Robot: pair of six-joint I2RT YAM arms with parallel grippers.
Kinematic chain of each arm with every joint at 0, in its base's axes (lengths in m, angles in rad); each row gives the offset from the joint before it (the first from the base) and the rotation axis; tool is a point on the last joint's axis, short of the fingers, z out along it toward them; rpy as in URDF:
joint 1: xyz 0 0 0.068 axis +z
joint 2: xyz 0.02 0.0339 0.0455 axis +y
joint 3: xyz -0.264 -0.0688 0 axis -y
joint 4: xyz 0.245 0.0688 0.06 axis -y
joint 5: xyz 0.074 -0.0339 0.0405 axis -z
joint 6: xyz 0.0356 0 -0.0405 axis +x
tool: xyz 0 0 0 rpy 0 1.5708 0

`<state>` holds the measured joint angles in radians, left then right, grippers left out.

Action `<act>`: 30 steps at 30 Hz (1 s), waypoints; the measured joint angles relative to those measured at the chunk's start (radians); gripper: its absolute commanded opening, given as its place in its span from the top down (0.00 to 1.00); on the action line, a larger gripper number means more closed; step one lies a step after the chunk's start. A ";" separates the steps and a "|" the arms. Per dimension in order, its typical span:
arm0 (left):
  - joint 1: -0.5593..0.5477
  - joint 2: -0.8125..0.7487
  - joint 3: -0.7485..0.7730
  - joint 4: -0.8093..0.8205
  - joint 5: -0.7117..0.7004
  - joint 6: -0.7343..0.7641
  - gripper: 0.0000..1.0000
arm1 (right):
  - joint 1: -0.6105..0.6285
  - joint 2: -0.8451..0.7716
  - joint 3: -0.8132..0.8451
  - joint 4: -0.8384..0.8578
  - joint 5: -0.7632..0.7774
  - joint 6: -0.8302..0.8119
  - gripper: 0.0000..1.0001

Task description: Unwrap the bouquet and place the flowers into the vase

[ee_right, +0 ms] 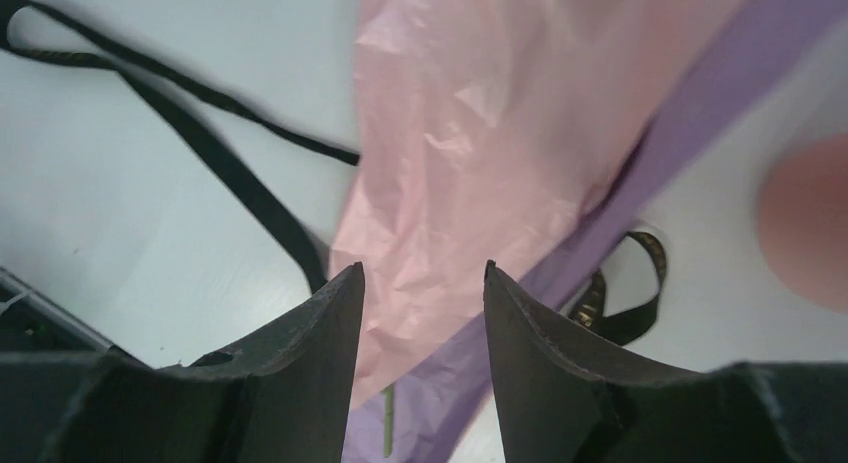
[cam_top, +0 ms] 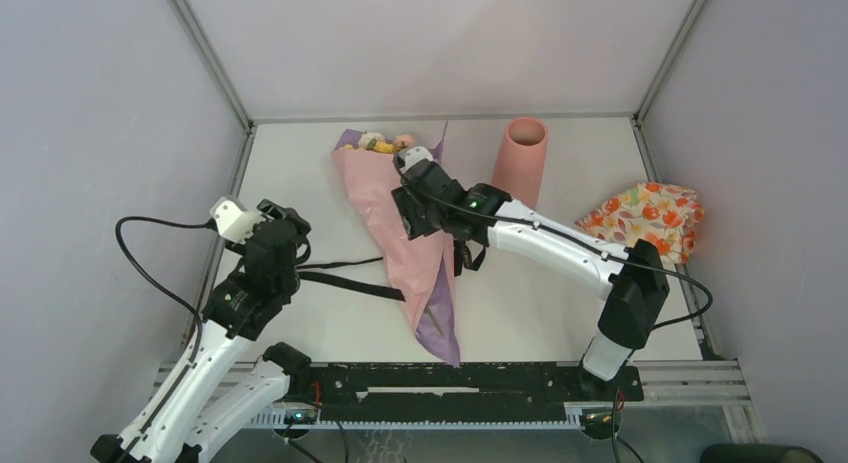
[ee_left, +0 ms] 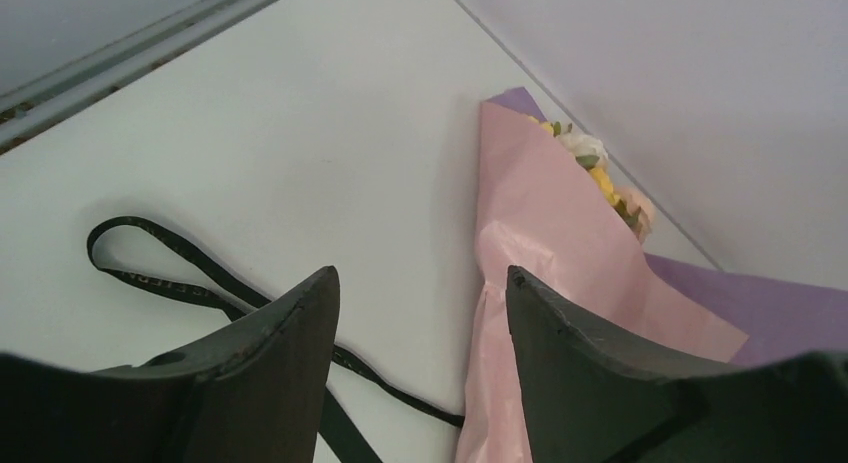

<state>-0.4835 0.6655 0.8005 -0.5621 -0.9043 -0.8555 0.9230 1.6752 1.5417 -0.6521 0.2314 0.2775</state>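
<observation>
Top external shows the bouquet [cam_top: 400, 233] lying mid-tabletop [cam_top: 560, 303], flowers [cam_top: 378, 141] toward the far edge, black ribbon [cam_top: 340, 281] loose alongside. Both the left hand [ee_left: 420, 278] and right hand [ee_right: 423, 273] gape empty; the right should pinch the pink paper [ee_right: 470, 133] at its edge and peel sideways.

Light is bright, even and diffuse, falling from overhead, so the white table [cam_top: 300, 173] reads pale and shadows on it are faint and soft-edged. The top view is sharp throughout. In the right wrist view the vase [ee_right: 805, 223] at 3 o'clock is a blurred smear, and the bouquet [ee_right: 480, 133] paper catches a mild sheen. Both wrist views render their own fingers [ee_left: 270, 373] dark and underexposed at 6 o'clock.
</observation>
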 measured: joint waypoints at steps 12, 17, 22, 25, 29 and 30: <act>0.000 0.070 -0.048 0.130 0.260 0.135 0.34 | -0.158 0.158 -0.071 -0.007 -0.086 0.030 0.45; -0.032 0.218 -0.050 0.247 0.405 0.193 0.33 | -0.222 0.136 -0.150 -0.013 -0.084 0.045 0.45; -0.131 0.431 -0.043 0.334 0.510 0.257 0.31 | -0.219 0.096 -0.180 -0.010 -0.088 0.059 0.45; -0.185 0.574 0.010 0.331 0.560 0.305 0.30 | -0.224 0.086 -0.204 -0.007 -0.097 0.077 0.46; -0.239 0.727 0.140 0.295 0.580 0.372 0.30 | -0.237 0.072 -0.269 -0.005 -0.101 0.105 0.45; -0.252 0.760 0.183 0.288 0.579 0.399 0.30 | -0.238 0.057 -0.300 -0.006 -0.101 0.114 0.45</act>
<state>-0.7353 1.4258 0.9833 -0.2737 -0.3248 -0.4568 0.6846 1.7321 1.2415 -0.6582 0.1303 0.3916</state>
